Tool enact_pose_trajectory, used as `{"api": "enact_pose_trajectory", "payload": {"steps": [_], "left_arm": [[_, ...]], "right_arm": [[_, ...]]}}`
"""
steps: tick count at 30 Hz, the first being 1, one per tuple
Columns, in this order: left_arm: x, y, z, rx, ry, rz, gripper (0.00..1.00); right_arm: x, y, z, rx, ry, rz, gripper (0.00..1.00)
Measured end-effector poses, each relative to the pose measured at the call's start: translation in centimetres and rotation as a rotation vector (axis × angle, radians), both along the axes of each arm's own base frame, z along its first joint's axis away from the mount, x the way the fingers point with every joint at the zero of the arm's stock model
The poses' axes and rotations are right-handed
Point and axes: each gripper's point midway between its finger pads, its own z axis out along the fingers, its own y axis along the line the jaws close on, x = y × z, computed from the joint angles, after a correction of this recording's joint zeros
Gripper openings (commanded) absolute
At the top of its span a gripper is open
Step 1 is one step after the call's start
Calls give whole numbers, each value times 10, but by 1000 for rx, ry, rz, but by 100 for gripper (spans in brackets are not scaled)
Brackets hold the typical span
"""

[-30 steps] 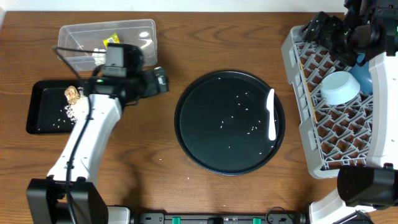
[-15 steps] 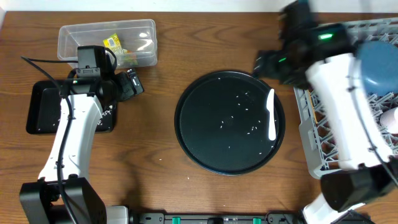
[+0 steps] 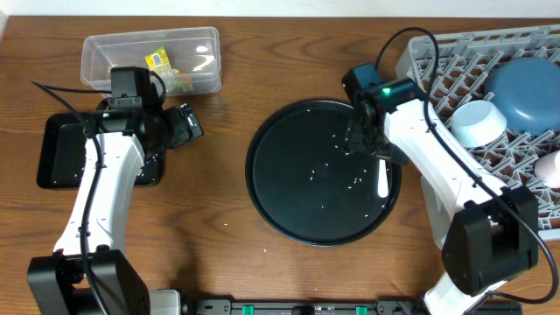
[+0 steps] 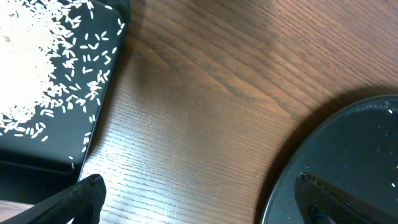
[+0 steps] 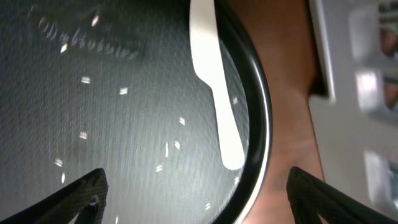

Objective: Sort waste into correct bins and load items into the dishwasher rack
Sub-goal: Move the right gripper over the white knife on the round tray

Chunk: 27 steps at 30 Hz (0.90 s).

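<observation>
Loose rice grains (image 3: 337, 144) lie scattered on the large round black tray (image 3: 289, 201). My right gripper (image 3: 361, 143) hovers open over that tray's right part, its fingers (image 5: 81, 194) wide apart above a white plastic knife (image 5: 214, 81) and the grains (image 5: 123, 91). My left gripper (image 3: 194, 122) is open over bare wood, between the shallow black tray (image 3: 52, 157) and the round tray. More rice (image 4: 31, 56) is heaped in the black tray. A yellow-green wrapper (image 3: 160, 61) lies in the clear tub (image 3: 105, 48). The grey rack (image 3: 437, 61) holds the dark-blue bowl (image 3: 525, 83), the white bowl (image 3: 477, 124) and a pink cup (image 3: 551, 166).
The white knife (image 3: 382, 179) lies near the round tray's right rim, close to the rack's left wall. My left arm covers much of the black tray. The round tray's rim (image 4: 292, 180) reaches under my left gripper's right finger (image 4: 339, 199).
My right arm has swung away from the rack and down to the left, over the round tray's right side. The left arm drew back to the left, then held still.
</observation>
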Motion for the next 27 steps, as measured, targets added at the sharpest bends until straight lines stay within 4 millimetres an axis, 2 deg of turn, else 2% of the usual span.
{"api": "enact_pose_trajectory", "payload": {"steps": [3,8,15,27], "left_arm": [[0,0,0,0,0,0,98],[0,0,0,0,0,0,98],[0,0,0,0,0,0,98],[0,0,0,0,0,0,98]], "right_arm": [[5,-3,-14,27,-7,34,85],[-2,-14,-42,45,21,55,84],[2,-36,-60,54,17,79,83],[1,-25,-82,125,-5,158,81]]}}
